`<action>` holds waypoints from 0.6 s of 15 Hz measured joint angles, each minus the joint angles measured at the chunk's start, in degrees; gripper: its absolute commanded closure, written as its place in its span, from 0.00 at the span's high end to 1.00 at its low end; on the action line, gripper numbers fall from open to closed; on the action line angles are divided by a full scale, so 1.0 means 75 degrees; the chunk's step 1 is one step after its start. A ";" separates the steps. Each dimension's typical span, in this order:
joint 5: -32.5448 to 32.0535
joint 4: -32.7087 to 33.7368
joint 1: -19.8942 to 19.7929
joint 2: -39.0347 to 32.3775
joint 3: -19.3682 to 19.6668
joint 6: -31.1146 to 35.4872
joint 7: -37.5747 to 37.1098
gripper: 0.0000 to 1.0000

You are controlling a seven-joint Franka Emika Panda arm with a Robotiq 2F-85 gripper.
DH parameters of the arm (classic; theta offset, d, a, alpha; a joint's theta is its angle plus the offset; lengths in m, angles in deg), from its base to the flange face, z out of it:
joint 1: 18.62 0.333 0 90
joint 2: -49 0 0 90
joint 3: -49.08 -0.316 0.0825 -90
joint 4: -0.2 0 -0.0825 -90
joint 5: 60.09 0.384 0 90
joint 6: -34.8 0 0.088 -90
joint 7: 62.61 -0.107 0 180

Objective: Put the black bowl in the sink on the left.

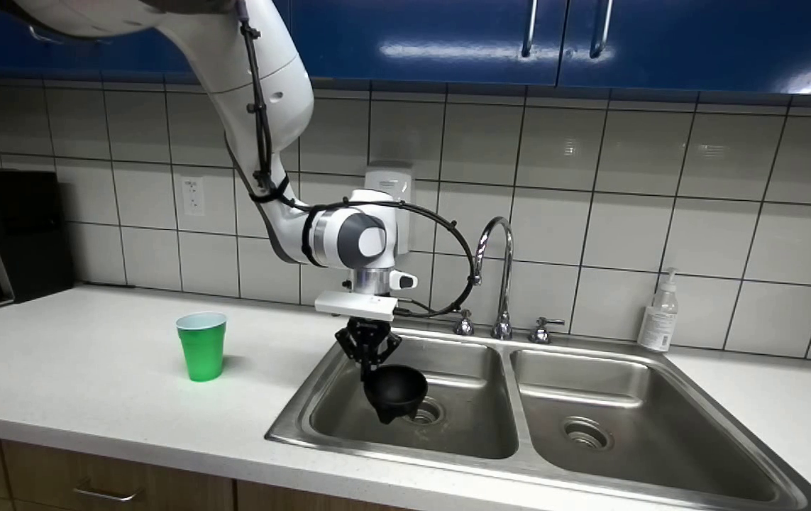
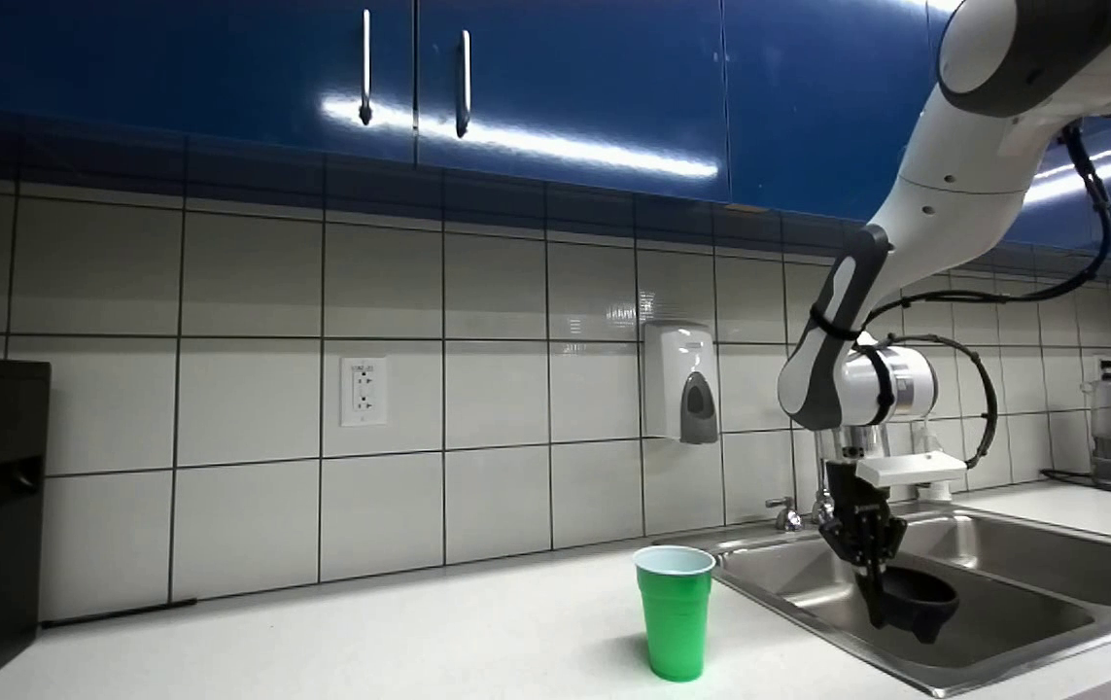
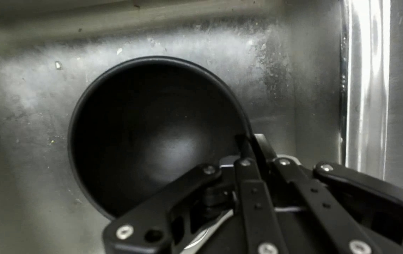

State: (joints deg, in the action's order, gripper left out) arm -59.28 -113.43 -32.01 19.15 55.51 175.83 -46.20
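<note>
The black bowl [image 1: 396,392] is inside or just over the left basin [image 1: 472,429] of the sink in an exterior view, near the drain. The bowl also shows in an exterior view [image 2: 922,601] and, opening toward the camera, in the wrist view [image 3: 145,134]. My gripper [image 3: 252,141] is shut on the bowl's rim, one finger inside and one outside. In both exterior views the gripper [image 1: 367,370] [image 2: 874,591] points down at the bowl's edge. I cannot tell whether the bowl's underside touches the basin floor.
A green cup [image 1: 203,348] stands on the counter beside the sink. The right basin [image 1: 632,404] lies past the divider [image 1: 521,404]. The faucet [image 1: 504,277] rises behind the sink, with a soap bottle [image 1: 659,316] at the back. A coffee maker [image 1: 15,234] stands farther along the counter.
</note>
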 measured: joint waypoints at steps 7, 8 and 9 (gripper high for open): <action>0.0000 0.0218 -0.0058 -0.0513 0.0000 -0.0005 -0.0007 0.02; 0.0000 0.0252 -0.0060 -0.0589 0.0000 -0.0007 -0.0008 0.02; 0.0000 0.0290 -0.0062 -0.0668 -0.0001 -0.0012 -0.0010 0.02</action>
State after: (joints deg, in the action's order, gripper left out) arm -59.28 -111.25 -32.48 14.14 55.51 175.74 -46.28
